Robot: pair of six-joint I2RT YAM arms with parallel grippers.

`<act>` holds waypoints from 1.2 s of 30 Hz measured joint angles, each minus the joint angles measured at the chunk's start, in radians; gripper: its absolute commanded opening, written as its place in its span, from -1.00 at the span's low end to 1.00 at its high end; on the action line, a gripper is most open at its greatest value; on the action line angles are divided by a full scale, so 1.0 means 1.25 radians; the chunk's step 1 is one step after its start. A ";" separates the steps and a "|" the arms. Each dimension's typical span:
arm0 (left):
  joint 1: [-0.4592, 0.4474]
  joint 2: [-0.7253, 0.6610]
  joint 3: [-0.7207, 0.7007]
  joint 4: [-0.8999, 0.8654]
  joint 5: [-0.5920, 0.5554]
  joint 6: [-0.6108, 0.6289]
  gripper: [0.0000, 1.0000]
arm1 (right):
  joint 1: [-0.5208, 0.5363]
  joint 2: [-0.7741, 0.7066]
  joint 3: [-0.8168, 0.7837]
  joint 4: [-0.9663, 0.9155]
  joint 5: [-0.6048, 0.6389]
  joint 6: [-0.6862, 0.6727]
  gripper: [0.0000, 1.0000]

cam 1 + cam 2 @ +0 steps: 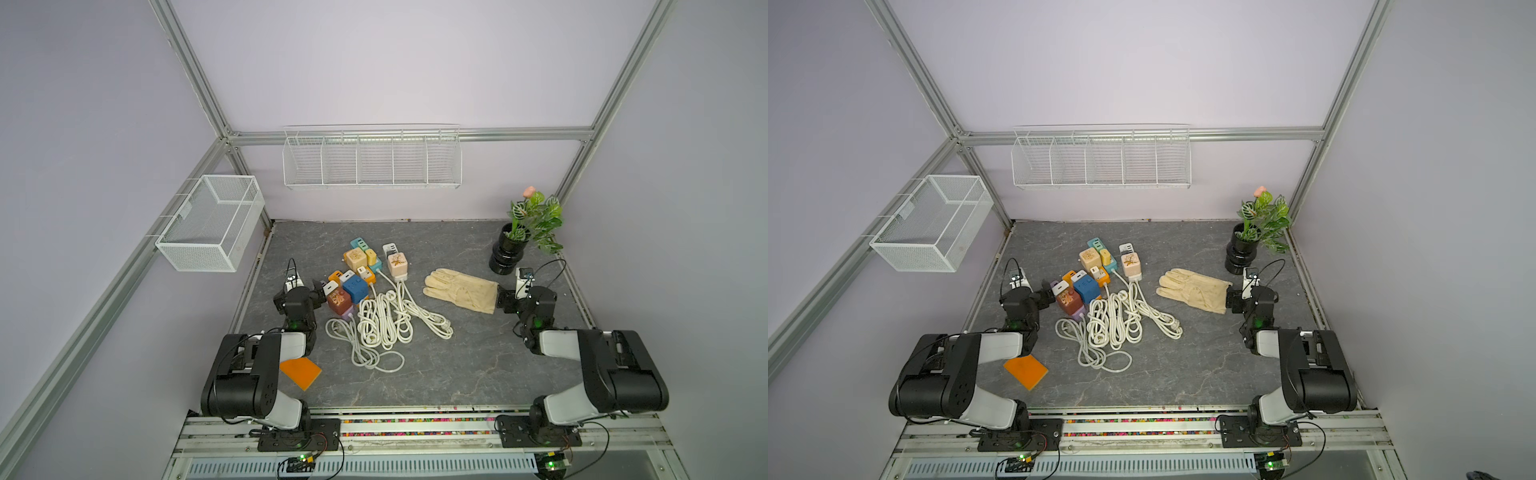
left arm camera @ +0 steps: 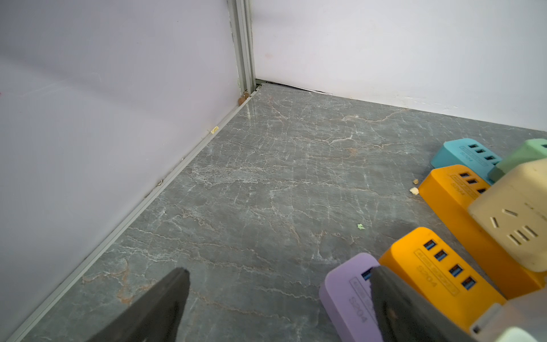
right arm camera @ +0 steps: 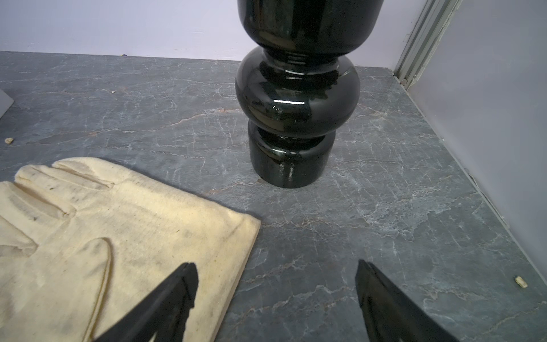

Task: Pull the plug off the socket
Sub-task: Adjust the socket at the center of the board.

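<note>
Left of centre in a top view: a huddle of coloured socket blocks (image 1: 357, 274), with a white plug (image 1: 331, 286) seemingly seated against the brown block (image 1: 339, 301) at the huddle's lower-left edge, likely the one to pull. Below that, a tangle of white cords (image 1: 384, 328) spilling toward the frame's bottom, slack, so no help in bracing anything. Just left of the brown block, the left claw (image 1: 318, 291), spread wide and holding nothing; in the left wrist view, one finger (image 2: 396, 299) overlapping the purple block (image 2: 344, 293), probably lined up to pin or pinch there. Far to the right, the right claw (image 3: 275, 265), also spread and empty, parked over the cuff of a cream glove (image 3: 124, 237) near the black vase (image 3: 296, 97), clear of the action. Grey worktop (image 1: 457, 365) beneath all.
</note>
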 measured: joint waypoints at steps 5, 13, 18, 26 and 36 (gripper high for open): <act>-0.001 -0.031 0.012 -0.049 0.001 0.019 0.99 | 0.000 -0.031 0.074 -0.157 0.004 0.004 0.78; -0.036 -0.275 0.144 -0.244 -0.066 0.020 0.99 | 0.028 -0.170 0.363 -0.479 0.013 0.097 0.78; -0.100 -0.350 0.257 -0.368 -0.146 0.016 0.99 | 0.146 -0.250 0.558 -0.699 0.050 0.151 0.78; -0.081 -0.393 0.529 -0.804 -0.171 -0.402 0.99 | 0.138 -0.387 0.586 -0.916 0.021 0.489 0.78; -0.054 -0.248 0.564 -1.182 0.100 -0.616 0.83 | 0.487 -0.282 0.653 -1.277 0.117 0.437 0.94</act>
